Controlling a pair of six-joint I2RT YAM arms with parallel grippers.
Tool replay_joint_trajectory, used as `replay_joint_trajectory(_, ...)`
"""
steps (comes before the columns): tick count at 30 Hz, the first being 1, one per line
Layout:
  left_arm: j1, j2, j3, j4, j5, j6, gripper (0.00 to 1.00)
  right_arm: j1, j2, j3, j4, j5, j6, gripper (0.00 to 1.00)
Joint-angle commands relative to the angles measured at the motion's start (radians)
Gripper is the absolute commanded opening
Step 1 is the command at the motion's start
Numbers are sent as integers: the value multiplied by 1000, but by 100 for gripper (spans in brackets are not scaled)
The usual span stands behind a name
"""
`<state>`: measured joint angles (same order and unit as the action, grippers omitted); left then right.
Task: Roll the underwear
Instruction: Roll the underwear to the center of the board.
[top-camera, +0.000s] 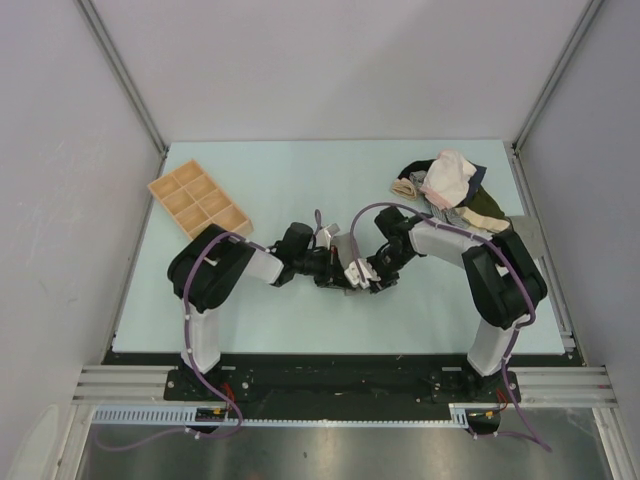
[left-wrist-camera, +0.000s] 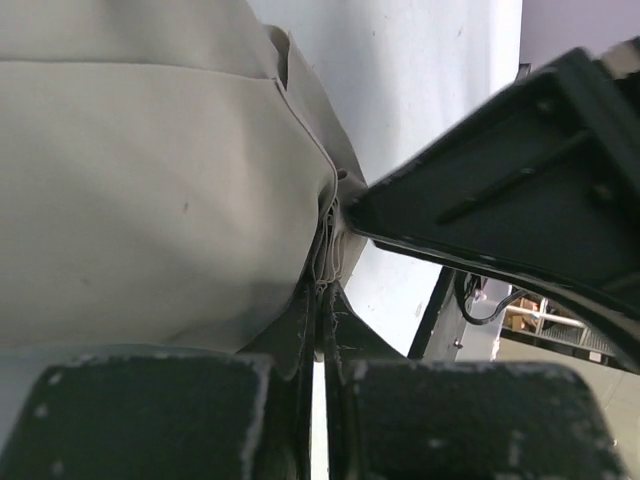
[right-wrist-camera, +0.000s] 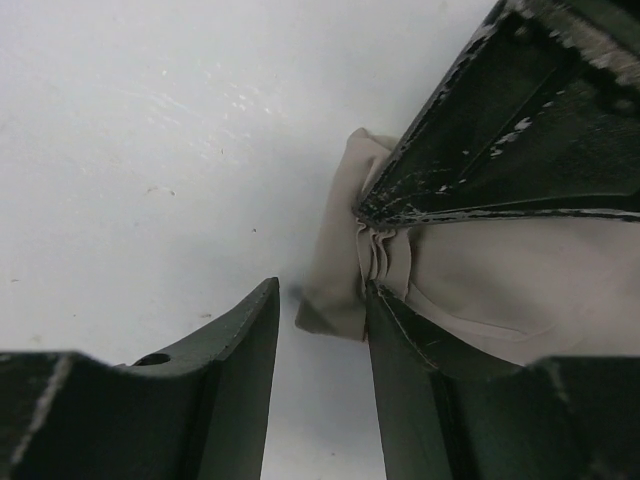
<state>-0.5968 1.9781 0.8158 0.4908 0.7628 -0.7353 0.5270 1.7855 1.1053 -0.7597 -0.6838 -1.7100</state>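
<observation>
The taupe-grey underwear (left-wrist-camera: 150, 190) fills the left of the left wrist view, with a thin darker seam across it. My left gripper (left-wrist-camera: 325, 295) is shut on its bunched edge. In the right wrist view the underwear (right-wrist-camera: 490, 270) lies at the right, pinched there by the left gripper's fingers (right-wrist-camera: 500, 150). My right gripper (right-wrist-camera: 320, 310) is open, and a loose corner of the cloth hangs between its fingers against the right one. In the top view both grippers, left (top-camera: 335, 270) and right (top-camera: 368, 275), meet at the table's middle and hide most of the cloth.
A tan compartment tray (top-camera: 198, 200) sits at the back left. A pile of other garments (top-camera: 450, 185), pale pink-white and dark ones, lies at the back right. The right gripper's body (left-wrist-camera: 520, 200) shows close beside the left one.
</observation>
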Motion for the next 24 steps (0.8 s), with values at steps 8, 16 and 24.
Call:
replay_joint_trajectory(8, 12, -39, 17, -31, -137, -41, 16, 39, 43, -39, 112, 128, 61, 38)
replay_joint_trajectory(16, 23, -246, -82, 60, -232, -12, 48, 53, 57, -35, 100, 185, 118, 17)
replay_joint_trajectory(24, -24, -545, -406, 301, -338, 325, 60, 45, 104, 112, -188, 96, 202, 8)
